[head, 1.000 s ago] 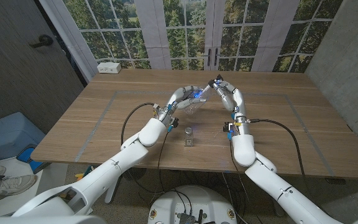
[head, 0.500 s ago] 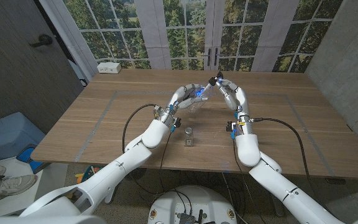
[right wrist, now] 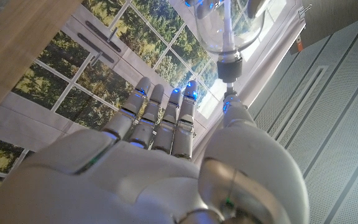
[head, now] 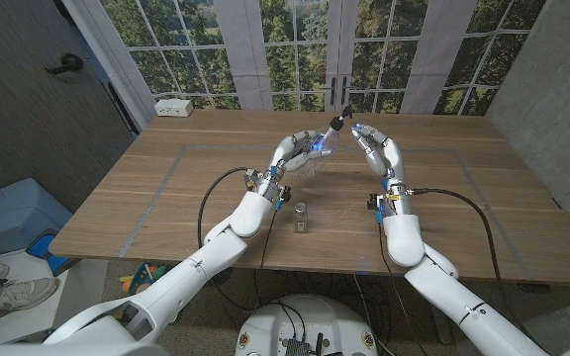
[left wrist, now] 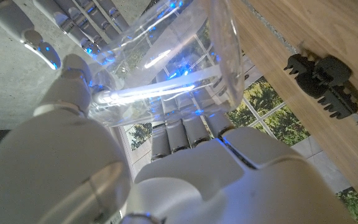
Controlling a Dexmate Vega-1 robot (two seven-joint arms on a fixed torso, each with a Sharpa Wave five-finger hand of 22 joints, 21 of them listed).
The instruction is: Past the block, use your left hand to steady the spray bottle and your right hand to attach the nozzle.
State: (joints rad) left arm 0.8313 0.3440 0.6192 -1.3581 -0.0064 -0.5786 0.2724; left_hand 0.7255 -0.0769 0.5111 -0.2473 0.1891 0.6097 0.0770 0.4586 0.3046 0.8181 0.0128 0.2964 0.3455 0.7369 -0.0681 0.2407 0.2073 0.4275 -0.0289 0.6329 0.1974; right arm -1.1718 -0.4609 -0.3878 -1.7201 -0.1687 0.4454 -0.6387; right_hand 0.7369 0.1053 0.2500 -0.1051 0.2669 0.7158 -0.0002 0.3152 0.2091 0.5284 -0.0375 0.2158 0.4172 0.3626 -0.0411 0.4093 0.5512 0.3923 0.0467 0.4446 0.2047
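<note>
In the head view my left hand (head: 297, 150) grips the clear spray bottle (head: 315, 150) past the middle of the table and holds it tilted, neck up and to the right. The black nozzle (head: 336, 123) sits on the neck, and its white tube (left wrist: 160, 93) runs inside the bottle (left wrist: 185, 56). My right hand (head: 375, 148) stands just right of the nozzle with a small gap, fingers stretched out and holding nothing. In the right wrist view the nozzle end (right wrist: 227, 67) hangs just beyond the thumb of that hand (right wrist: 160, 143). The small block (head: 301, 218) stands on the table nearer to me.
The wooden table (head: 166, 188) carries faint taped lines. A white box (head: 174, 107) lies at its far left corner. A small black toothed part (left wrist: 322, 74) sits on the wood in the left wrist view. Windows and a grey wall stand behind.
My right hand has let go of the nozzle and drawn off to the right. My left hand has lifted the bottle's neck a little higher.
</note>
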